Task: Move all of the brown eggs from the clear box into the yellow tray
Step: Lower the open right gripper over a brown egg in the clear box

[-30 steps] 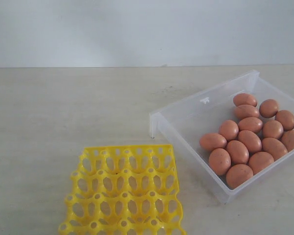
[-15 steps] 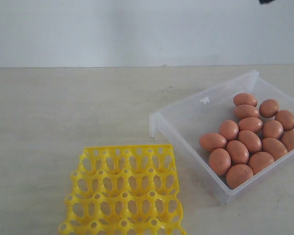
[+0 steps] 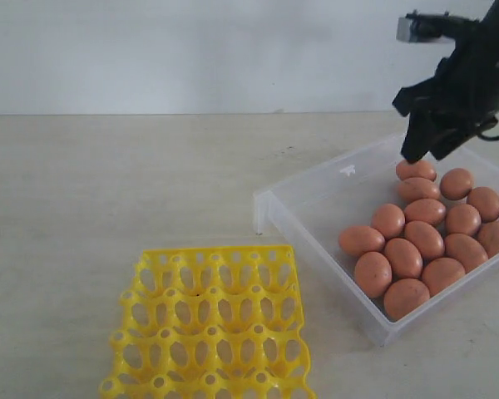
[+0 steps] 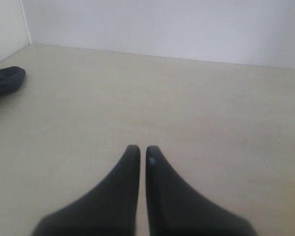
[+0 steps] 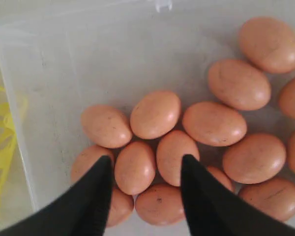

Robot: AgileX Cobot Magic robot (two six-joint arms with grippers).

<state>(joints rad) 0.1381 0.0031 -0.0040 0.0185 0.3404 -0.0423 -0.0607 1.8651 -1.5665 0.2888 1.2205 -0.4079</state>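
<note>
My right gripper [image 3: 428, 152] hangs above the clear box [image 3: 312, 187], fingers spread just wide enough to straddle 1 egg [image 5: 135, 167]. The brown eggs [image 3: 422, 238] lie bunched at the box's right end, directly beneath me. The yellow tray [image 3: 212, 324] waits near the box, all sockets bare. My left gripper [image 4: 142, 149] idles, fingers pressed together, over the table [image 4: 211, 108].

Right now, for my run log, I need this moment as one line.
right gripper: open, over eggs in box | left gripper: shut, over table | tray: no eggs yet
</note>
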